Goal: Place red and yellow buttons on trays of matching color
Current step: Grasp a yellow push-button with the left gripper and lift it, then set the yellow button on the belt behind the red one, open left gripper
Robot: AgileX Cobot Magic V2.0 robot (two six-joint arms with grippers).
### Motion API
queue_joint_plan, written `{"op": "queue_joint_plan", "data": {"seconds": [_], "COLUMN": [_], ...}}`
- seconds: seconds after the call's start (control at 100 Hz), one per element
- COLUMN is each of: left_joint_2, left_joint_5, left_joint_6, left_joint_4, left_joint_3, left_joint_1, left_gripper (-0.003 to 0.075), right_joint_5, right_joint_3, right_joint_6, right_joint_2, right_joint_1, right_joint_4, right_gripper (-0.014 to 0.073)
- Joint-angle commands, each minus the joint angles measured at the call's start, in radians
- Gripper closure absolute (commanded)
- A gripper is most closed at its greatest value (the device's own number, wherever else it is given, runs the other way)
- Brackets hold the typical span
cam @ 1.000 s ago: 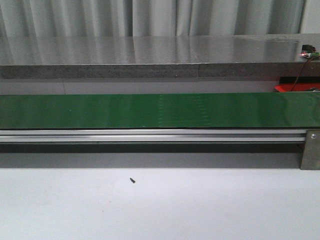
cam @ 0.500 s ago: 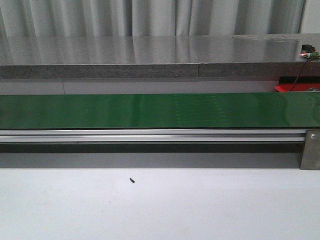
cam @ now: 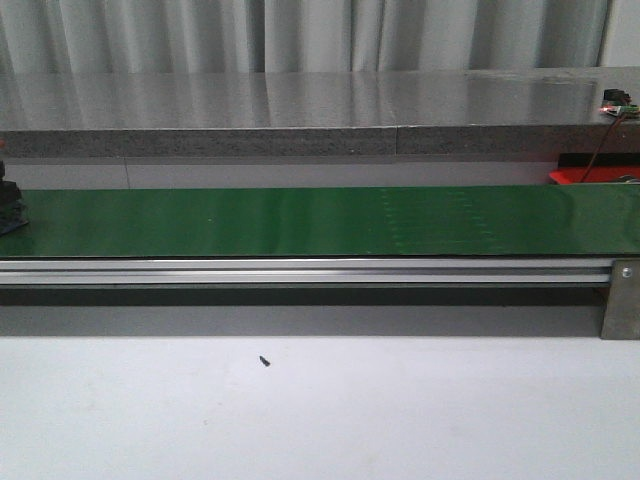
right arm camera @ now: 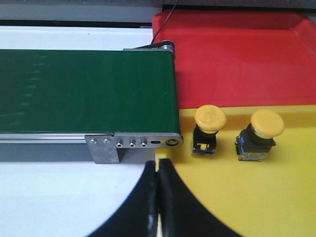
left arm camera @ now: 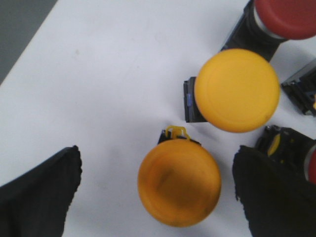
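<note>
Hovering over a white surface [left arm camera: 108, 74], the left gripper [left arm camera: 155, 192] has its dark fingers [left arm camera: 39, 192] spread wide, released, with a yellow button [left arm camera: 178, 181] lying between them and touching neither. That button has a domed orange-yellow cap with a small yellow clip showing at its edge. Just beside it sits a second yellow button [left arm camera: 237, 89], its cap a brighter yellow, on a black base. A red button [left arm camera: 289, 17] is cut off at the frame edge, and more black button bodies near the other finger are only partly in view.

In the front view a dark object [cam: 10, 205] shows at the far left end of the green conveyor belt [cam: 320, 220]; it is cropped and too dark to identify. A small dark speck [cam: 264, 361] lies on the white table [cam: 320, 420] nearer the camera. Behind the belt runs a grey counter [cam: 300, 110] with pale curtains [cam: 300, 30] beyond.

The right gripper [right arm camera: 158, 192] is clenched, its black fingers pressed together around nothing. Past them, the belt's end meets a yellow tray [right arm camera: 276, 197], where two yellow buttons [right arm camera: 210, 118] [right arm camera: 266, 123] stand upright side by side, apart from each other. A red tray [right arm camera: 237, 59] lies next to the yellow one, farther from the gripper.
</note>
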Motion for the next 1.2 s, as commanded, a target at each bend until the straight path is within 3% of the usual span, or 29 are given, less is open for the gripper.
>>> {"op": "queue_joint_plan", "data": {"seconds": [0.0, 0.18, 0.28, 0.7, 0.93, 1.19], "left_joint_2": [-0.036, -0.017, -0.017, -0.164, -0.273, -0.271], "left_joint_5": [-0.056, -0.056, -0.058, 0.029, 0.061, 0.089], "left_joint_6": [-0.001, -0.001, -0.001, 0.001, 0.015, 0.02], "left_joint_4": [-0.003, -0.02, -0.022, -0.006, -0.006, -0.004], "left_joint_3": [-0.03, -0.03, -0.03, -0.03, -0.03, -0.03], "left_joint_1": [0.002, 0.002, 0.002, -0.013, -0.1, -0.213], "left_gripper": [0.0205, 0.0494, 0.0564, 0.0568, 0.0568, 0.0568], "right_joint_5": [-0.071, -0.071, -0.071, -0.071, -0.071, -0.071], "right_joint_3": [-0.025, -0.025, -0.025, -0.025, -0.025, -0.025], "right_joint_6": [0.0, 0.0, 0.0, 0.0, 0.0, 0.0], "right_joint_2": [0.002, 0.002, 0.002, 0.002, 0.002, 0.002], "right_joint_1": [-0.005, -0.005, -0.005, -0.005, -0.005, -0.005], "right_joint_4": [-0.008, -0.008, -0.008, -0.008, -0.008, -0.008], "right_gripper": [0.066, 0.066, 0.066, 0.066, 0.066, 0.066]}}
